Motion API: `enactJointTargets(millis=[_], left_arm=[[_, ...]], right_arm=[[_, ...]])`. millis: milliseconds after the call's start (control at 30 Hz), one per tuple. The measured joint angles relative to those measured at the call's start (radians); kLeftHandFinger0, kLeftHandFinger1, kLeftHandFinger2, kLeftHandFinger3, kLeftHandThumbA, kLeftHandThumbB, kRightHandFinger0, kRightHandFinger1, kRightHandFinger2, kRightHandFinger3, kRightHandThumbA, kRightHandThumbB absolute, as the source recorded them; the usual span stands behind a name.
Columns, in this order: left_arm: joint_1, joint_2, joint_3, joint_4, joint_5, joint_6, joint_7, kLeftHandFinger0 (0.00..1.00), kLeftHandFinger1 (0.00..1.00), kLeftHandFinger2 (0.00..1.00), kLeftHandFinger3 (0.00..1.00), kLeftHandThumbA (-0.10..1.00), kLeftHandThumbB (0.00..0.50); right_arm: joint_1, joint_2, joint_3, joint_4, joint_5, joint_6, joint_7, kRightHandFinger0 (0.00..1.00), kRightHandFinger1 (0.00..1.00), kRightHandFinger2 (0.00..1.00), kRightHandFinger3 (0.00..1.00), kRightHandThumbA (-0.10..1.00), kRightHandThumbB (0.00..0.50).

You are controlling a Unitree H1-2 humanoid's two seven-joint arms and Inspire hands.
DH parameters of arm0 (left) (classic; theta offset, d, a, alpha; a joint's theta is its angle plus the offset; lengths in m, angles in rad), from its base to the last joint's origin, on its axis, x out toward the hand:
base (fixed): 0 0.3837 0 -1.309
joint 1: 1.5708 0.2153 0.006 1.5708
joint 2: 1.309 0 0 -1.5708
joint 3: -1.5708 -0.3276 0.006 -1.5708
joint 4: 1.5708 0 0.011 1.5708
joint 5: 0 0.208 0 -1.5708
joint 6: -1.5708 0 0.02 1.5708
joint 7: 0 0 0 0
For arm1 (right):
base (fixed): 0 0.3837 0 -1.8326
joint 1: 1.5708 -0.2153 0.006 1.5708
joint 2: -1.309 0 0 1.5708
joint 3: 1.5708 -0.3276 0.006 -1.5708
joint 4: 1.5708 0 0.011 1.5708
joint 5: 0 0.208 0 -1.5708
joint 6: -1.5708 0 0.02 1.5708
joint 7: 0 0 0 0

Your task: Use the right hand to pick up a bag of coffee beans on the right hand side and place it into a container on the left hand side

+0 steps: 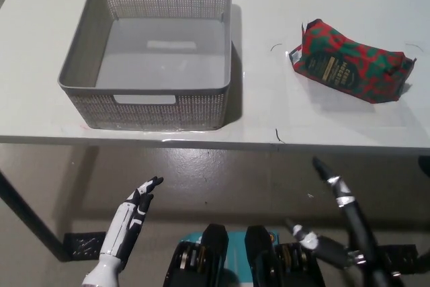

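Coffee bag [351, 63] lies on table [282, 119], right of empty basket [153, 52].

coffee bag [351, 64] – red/green, flat, table R | grey container [151, 48] – L

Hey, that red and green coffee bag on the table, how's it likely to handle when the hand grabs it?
The coffee bag looks plump yet creased, so it probably yields and sags somewhat when lifted. It lies flat on its side, so rolling seems unlikely. Its printed film looks smooth, perhaps slippery.
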Motion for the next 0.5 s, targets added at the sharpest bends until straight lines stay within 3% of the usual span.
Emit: enactJointTargets(millis=[33, 100, 167, 500], left_arm=[[0.0, 0.0, 0.0, 0.0, 0.0, 0.0, 0.0, 1.0, 1.0, 1.0, 1.0, 1.0, 0.258], [0.0, 0.0, 0.0, 0.0, 0.0, 0.0, -0.001, 1.0, 1.0, 1.0, 1.0, 1.0, 0.256], [0.0, 0.0, 0.0, 0.0, 0.0, 0.0, -0.001, 1.0, 1.0, 1.0, 1.0, 1.0, 0.265], [0.001, 0.0, -0.001, 0.0, 0.0, -0.001, -0.008, 1.0, 1.0, 1.0, 1.0, 1.0, 0.28]], right_arm=[[-0.001, -0.016, -0.014, -0.049, -0.002, 0.016, 0.004, 1.0, 1.0, 1.0, 1.0, 1.0, 0.336], [-0.006, -0.039, -0.034, -0.119, -0.014, 0.044, 0.011, 1.0, 1.0, 1.0, 1.0, 1.0, 0.398], [-0.023, -0.07, -0.059, -0.199, -0.032, 0.088, 0.024, 1.0, 1.0, 1.0, 1.0, 1.0, 0.429], [-0.302, -0.207, -0.101, -0.321, -0.139, 0.298, 0.113, 1.0, 1.0, 1.0, 1.0, 0.97, 0.434]])
